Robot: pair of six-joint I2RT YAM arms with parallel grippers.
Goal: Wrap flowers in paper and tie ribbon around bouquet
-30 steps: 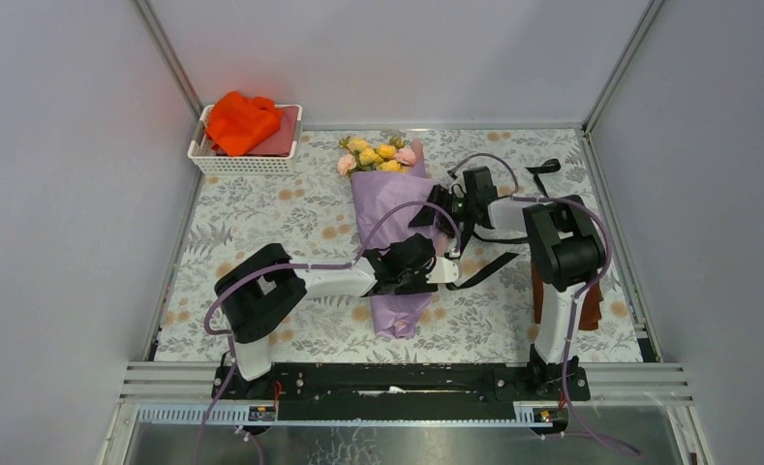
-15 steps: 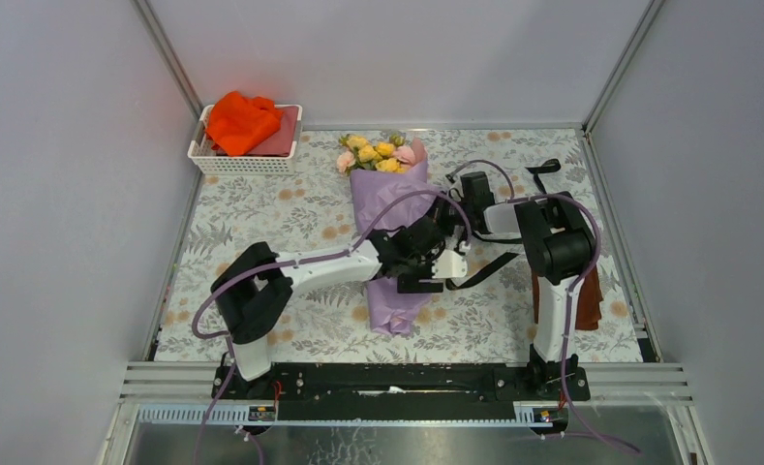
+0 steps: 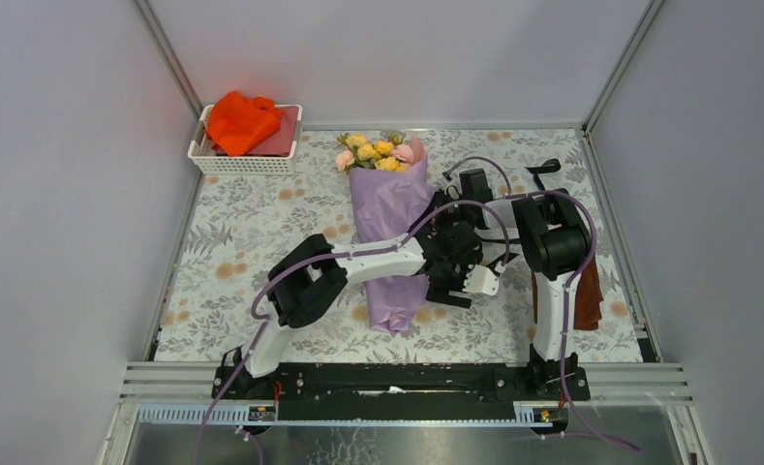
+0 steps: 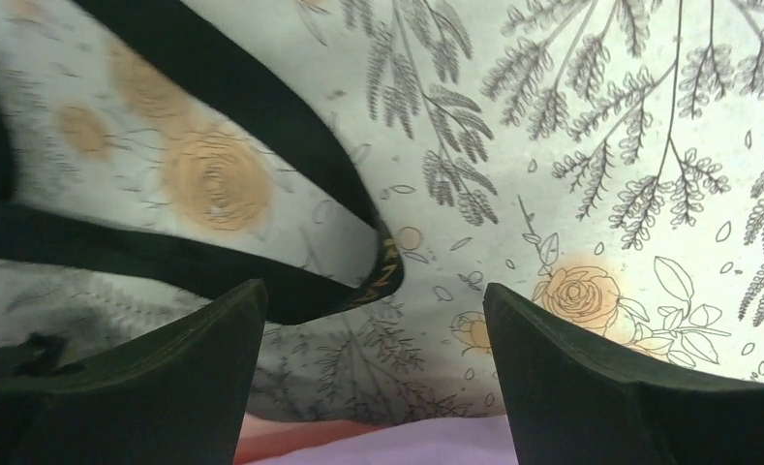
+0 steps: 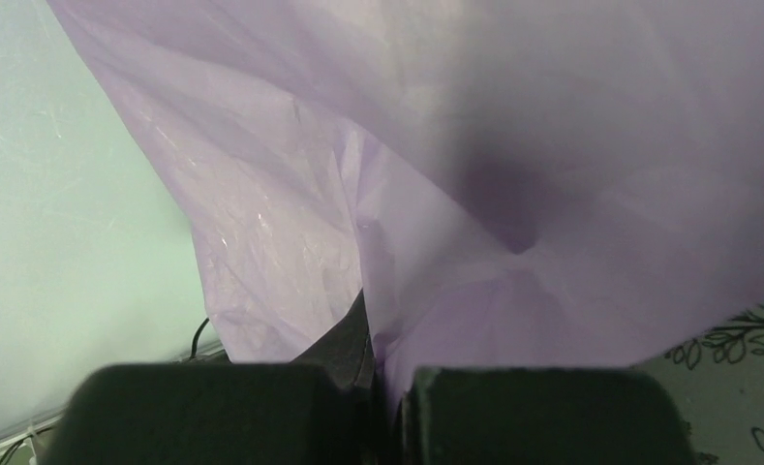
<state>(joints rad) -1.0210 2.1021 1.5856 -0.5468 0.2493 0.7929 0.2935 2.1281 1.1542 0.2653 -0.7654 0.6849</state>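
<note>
Reaching for ribbon (image 4: 252,116)
Left tool (image 4: 373,291) open above it — right tool (image 5: 387,387) pinches the paper (image 5: 455,145), stopping slips.

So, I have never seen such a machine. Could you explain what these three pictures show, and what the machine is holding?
These are two robot arms bolted to a table with a flowery cover. One picture looks down from above; the other two come from a camera on each wrist. On the table lies a bouquet: flowers wrapped in purple paper. A black ribbon lies beside it, and a white basket with an orange cloth stands in the far left corner. The left gripper is open, above the ribbon, holding nothing. The right gripper is shut, pinching the paper.
</note>
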